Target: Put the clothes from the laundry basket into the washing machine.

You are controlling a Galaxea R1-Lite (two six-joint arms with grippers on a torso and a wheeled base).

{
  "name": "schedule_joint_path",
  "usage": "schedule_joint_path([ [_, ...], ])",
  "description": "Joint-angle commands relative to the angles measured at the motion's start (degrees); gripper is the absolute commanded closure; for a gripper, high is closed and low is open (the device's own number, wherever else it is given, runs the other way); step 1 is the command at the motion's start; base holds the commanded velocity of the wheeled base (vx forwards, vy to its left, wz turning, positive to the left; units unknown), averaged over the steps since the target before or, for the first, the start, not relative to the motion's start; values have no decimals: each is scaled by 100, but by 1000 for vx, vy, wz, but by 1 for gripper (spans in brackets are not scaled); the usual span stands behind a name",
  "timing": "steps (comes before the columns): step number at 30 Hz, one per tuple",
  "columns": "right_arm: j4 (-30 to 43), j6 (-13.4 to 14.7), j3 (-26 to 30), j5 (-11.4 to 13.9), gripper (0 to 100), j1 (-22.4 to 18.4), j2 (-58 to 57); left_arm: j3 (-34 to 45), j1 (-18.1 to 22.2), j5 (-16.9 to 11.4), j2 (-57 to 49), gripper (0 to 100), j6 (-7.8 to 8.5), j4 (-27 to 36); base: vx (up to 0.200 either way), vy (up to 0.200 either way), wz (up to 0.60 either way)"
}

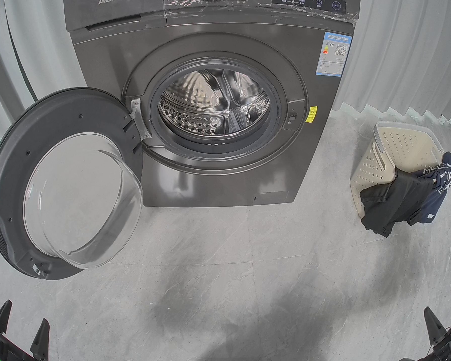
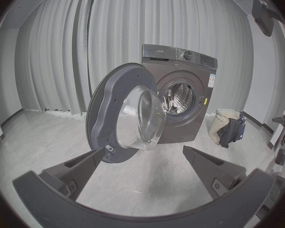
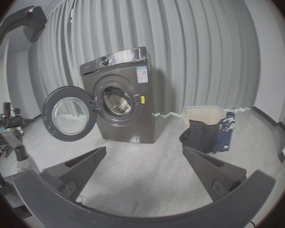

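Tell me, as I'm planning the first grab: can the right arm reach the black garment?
Probably, after closing in: the black garment hangs from the laundry basket on the robot's right, bare floor lies between, and the right gripper is open.

I see pale pleated curtains [image 1: 406, 46] hanging across the back of the room, down to a grey marbled floor [image 1: 245, 256]. A plain white wall [image 2: 3, 79] with a dark baseboard [image 2: 11, 116] adjoins them.

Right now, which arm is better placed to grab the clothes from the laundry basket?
Right. The laundry basket, clothes draped over its rim, stands on the robot's right side, ahead of the open right gripper. The left gripper sits on the far side, near the open door.
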Motion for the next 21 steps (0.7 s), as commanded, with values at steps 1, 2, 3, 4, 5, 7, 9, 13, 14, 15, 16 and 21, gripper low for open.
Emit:
schedule_joint_path([
  [1,159,35,53,-1245,0,-9,-383,84,1,2,-68,0,-4,2,0,0,0],
  [2,194,44,53,-1245,0,-9,-383,84,1,2,-68,0,-4,2,0,0,0],
  [3,229,44,44,-1306,0,-1,-383,84,1,2,-68,0,5,2,0,0,0],
  [4,255,26,35,-1350,0,-1,-383,84,1,2,-68,0,-4,2,0,0,0],
  [5,273,-35,17,-1359,0,-1,-383,84,1,2,-68,0,-4,2,0,0,0],
  [7,264,-185,17,-884,0,-18,-383,84,1,2,-68,0,-13,2,0,0,0],
  [9,238,-97,35,-278,0,-1,-383,84,1,2,-68,0,-39,2,0,0,0],
  [13,211,351,35,-770,0,-18,-383,84,1,2,-68,0,-39,2,0,0,0],
  [14,194,307,53,-621,0,-18,-383,84,1,2,-68,0,-39,2,0,0,0],
  [15,168,290,53,-594,0,-9,-374,84,1,2,-68,0,-39,2,0,0,0],
  [16,176,281,53,-726,0,-18,-374,84,1,2,-68,0,-22,2,0,0,0],
  [21,255,184,105,-1341,0,-27,-365,84,1,2,-68,0,5,2,0,-40,0],
])
